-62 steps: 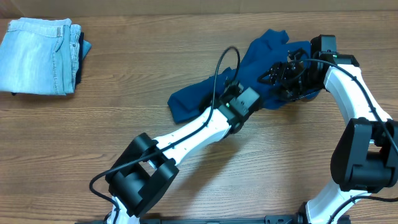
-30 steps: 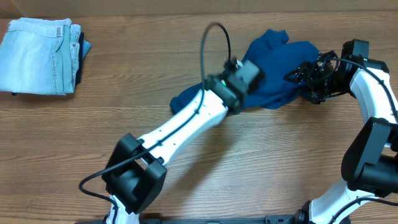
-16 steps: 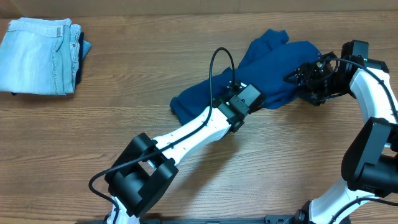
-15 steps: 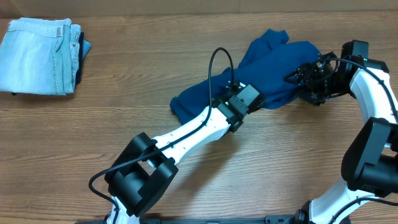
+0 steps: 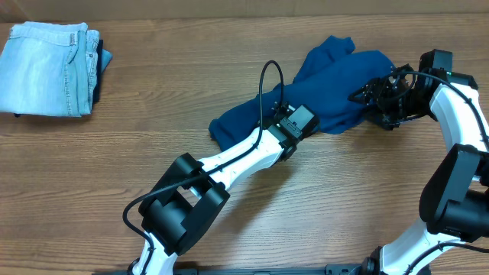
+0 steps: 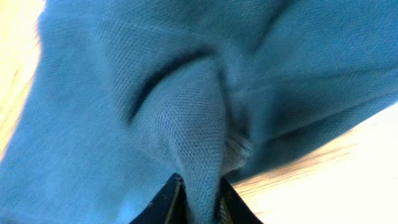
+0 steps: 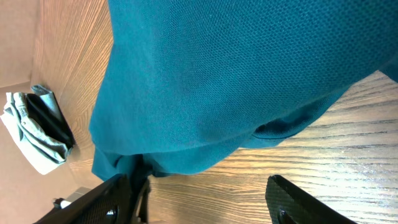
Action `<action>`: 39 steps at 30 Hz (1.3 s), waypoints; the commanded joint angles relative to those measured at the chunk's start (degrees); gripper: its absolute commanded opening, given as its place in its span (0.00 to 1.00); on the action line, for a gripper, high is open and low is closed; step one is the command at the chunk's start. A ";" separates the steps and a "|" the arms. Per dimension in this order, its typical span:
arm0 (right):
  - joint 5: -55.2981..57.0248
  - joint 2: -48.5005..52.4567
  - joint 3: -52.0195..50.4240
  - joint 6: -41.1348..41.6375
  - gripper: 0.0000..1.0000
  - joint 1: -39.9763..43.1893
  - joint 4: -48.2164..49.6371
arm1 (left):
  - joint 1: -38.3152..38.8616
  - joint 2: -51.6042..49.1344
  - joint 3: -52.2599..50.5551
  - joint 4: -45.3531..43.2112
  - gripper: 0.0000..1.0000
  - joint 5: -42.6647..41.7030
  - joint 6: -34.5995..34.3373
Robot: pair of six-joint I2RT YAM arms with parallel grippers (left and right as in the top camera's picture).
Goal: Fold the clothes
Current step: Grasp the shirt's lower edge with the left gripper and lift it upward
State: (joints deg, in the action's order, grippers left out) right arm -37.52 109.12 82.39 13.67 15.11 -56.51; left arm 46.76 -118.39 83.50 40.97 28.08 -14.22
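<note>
left gripper [image 6: 200, 186] is clenched on a raised fold of the polo shirt [image 5: 336, 76], which lies crumpled on the table [image 5: 137, 153]; right gripper [image 7: 196, 186] gapes wide at the shirt's right edge; one shirt, one folded jeans [image 5: 46, 69] far left, two grippers

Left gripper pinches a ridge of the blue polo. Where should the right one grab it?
Likely the edge of the polo shirt facing the right gripper, approached low from the right: that edge lifts slightly off the table, leaving a shadowed gap for one finger beneath.
</note>
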 commanded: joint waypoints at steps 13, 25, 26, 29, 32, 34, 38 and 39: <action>-0.48 -1.55 1.33 -0.48 0.74 -0.02 0.44 | -4.28 1.81 33.88 23.45 0.04 8.52 0.50; 1.86 -1.55 1.25 -0.63 0.75 2.32 1.40 | -11.54 2.34 42.16 33.81 0.04 8.68 0.17; 1.88 -1.55 1.25 -0.63 0.75 2.16 1.09 | -11.76 2.62 42.84 33.86 0.04 9.03 0.33; 1.88 -1.55 1.14 -0.63 0.75 0.72 0.66 | -12.15 3.45 45.62 33.75 0.04 10.60 0.79; 1.88 -1.55 0.52 -0.59 0.75 -1.60 1.42 | -12.28 4.09 49.00 34.07 0.04 10.73 2.10; 1.90 -1.53 -0.44 -0.13 0.75 -3.48 3.08 | -12.22 4.66 51.54 34.93 0.04 11.47 2.73; 1.92 -1.53 -2.64 0.09 0.76 -7.23 8.26 | -12.20 5.62 56.02 35.89 0.04 11.69 3.98; 2.14 -1.53 -3.06 0.35 0.76 -8.09 9.51 | -12.20 5.70 57.00 36.20 0.04 11.74 4.02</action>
State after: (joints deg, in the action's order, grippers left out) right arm -35.64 109.12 81.21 13.58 9.87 -49.91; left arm 34.87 -116.57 135.11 76.58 36.86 -11.94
